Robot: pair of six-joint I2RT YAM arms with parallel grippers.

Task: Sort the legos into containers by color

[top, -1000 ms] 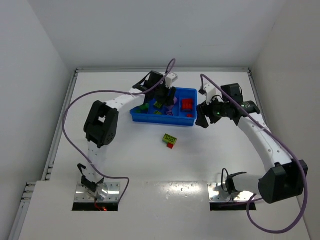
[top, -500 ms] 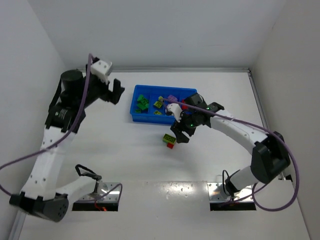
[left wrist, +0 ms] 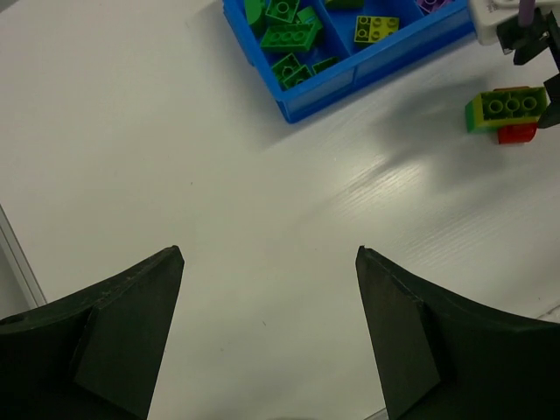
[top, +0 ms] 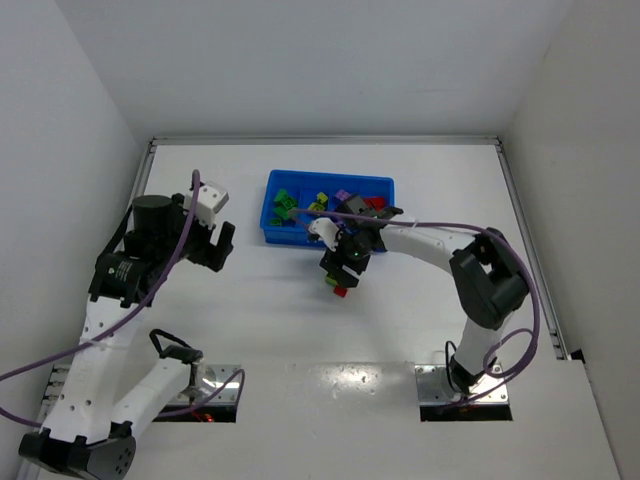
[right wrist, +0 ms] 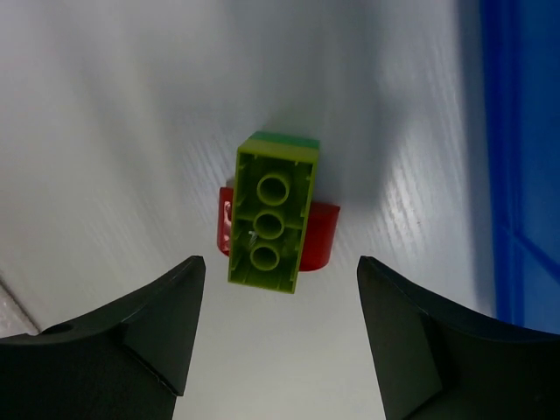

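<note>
A short stack of legos (right wrist: 269, 219) lies on the table in front of the blue tray (top: 285, 238). It is a yellow-green brick with its hollow underside up, a green end and a red piece (right wrist: 320, 238) under it. My right gripper (right wrist: 280, 260) hangs open just above this stack (top: 340, 288), touching nothing. The tray's containers hold green (top: 285, 207), yellow-green (top: 318, 203), purple (top: 343, 195) and red (top: 375, 203) legos. My left gripper (top: 222, 247) is open and empty over bare table, left of the tray (left wrist: 350, 83). In its view (left wrist: 267, 254) the stack (left wrist: 507, 107) lies at the far right.
White walls close in the table on the left, back and right. A purple cable (top: 430, 227) runs along the right arm, which reaches across in front of the tray's right half. The tray's blue wall (right wrist: 521, 157) stands close on the right of the right wrist view.
My left arm has pulled back from over the tray to the left, and its jaws have opened. My right arm has swung from right of the tray to above the stack.
</note>
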